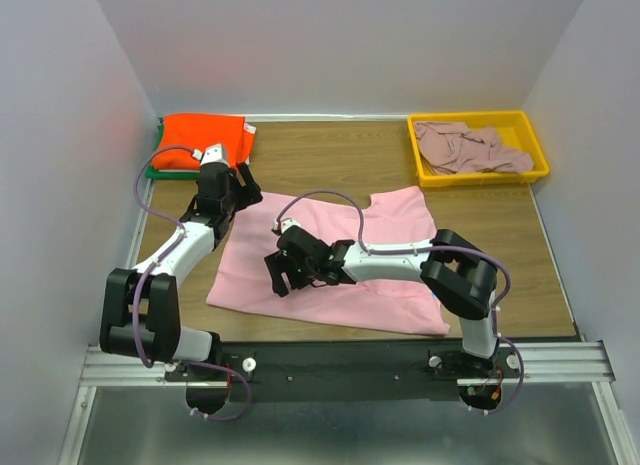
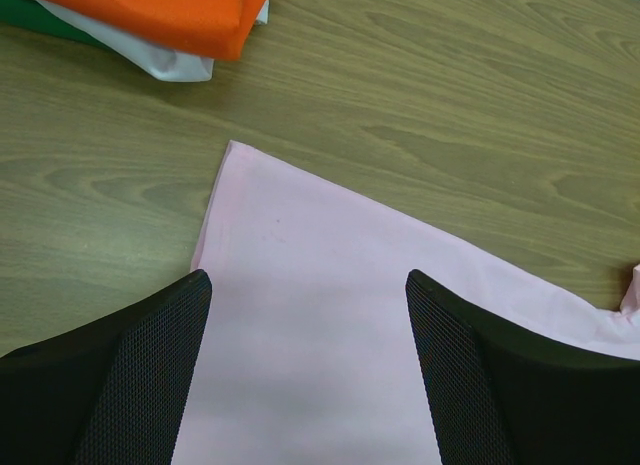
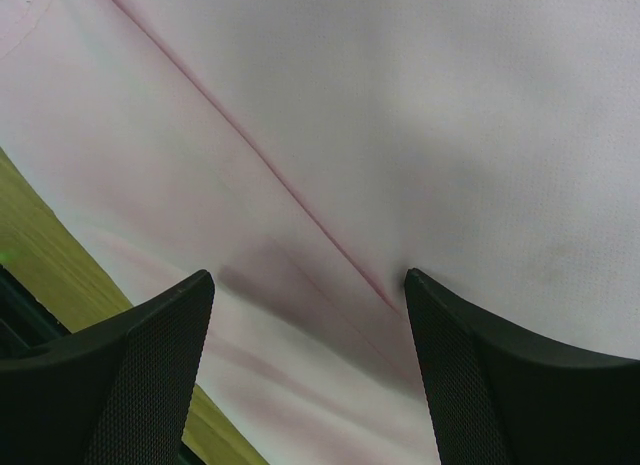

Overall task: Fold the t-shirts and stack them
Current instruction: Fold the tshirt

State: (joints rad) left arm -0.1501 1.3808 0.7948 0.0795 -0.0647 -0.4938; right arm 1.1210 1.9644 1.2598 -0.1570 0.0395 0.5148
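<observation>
Left gripper (image 2: 308,285): jaws spread wide, nothing between them, above the far-left corner of the light pink t-shirt (image 1: 370,255). Right gripper (image 3: 308,280): jaws also spread and empty, low over the near-left part of the same shirt, with a seam line running between the fingers; contact with the cloth cannot be told. The pink shirt lies spread on the wooden table (image 1: 320,155), centre. Orange t-shirt (image 1: 200,140) folded at far left, atop the green t-shirt (image 1: 153,172). Mauve t-shirt (image 1: 470,147) crumpled in the yellow tray (image 1: 478,178), far right.
</observation>
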